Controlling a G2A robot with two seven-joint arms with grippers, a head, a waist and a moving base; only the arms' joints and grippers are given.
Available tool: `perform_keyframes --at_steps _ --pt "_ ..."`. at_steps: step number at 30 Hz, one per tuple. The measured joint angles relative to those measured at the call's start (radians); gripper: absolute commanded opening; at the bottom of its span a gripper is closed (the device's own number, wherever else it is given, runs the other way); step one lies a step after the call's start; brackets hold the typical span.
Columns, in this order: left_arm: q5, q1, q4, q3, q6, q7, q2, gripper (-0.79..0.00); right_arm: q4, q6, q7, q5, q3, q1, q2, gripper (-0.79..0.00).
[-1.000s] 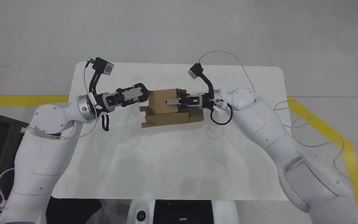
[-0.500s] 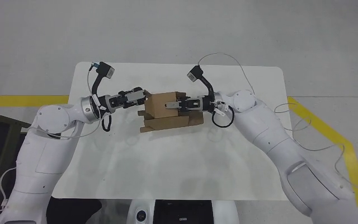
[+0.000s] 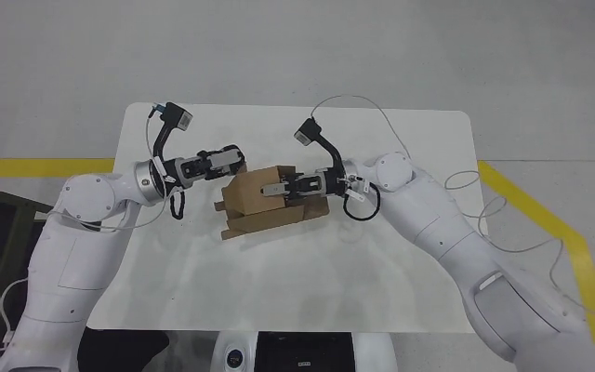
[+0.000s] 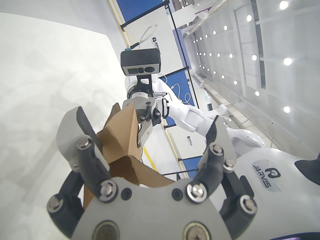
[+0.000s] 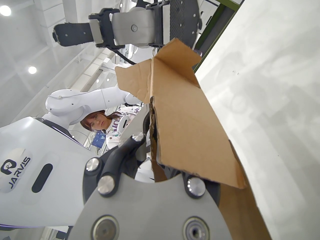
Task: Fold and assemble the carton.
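The brown cardboard carton (image 3: 265, 202) is held partly folded above the white table (image 3: 372, 270), left of centre, with loose flaps sticking out. My right gripper (image 3: 279, 187) comes in from the right and is shut on an upright wall of the carton (image 5: 185, 116). The left wrist view shows one of its fingers (image 4: 143, 131) pressed on that wall. My left gripper (image 3: 239, 160) is at the carton's far left corner, open, its fingers wide apart. A carton flap (image 4: 117, 138) rests against one of the left gripper's pads (image 4: 85, 126). In the right wrist view that flap's tip meets the left gripper (image 5: 128, 28).
Bare white tabletop surrounds the carton on all sides, with most room toward the front edge (image 3: 279, 325). A thin cable (image 3: 390, 102) loops from the right arm over the table's far right part. Yellow floor tape (image 3: 37, 167) runs beside the table.
The right gripper has moved the carton left and toward the front, turning it slightly. The left gripper has stayed about where it was, still open.
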Motion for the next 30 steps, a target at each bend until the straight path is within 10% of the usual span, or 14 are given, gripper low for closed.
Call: perform_keyframes --at_steps 30 --pt "0.019 0.008 -0.008 -0.012 -0.015 0.008 0.0 0.0 0.119 -0.034 -0.034 0.012 0.077 0.023 0.012 -0.785"
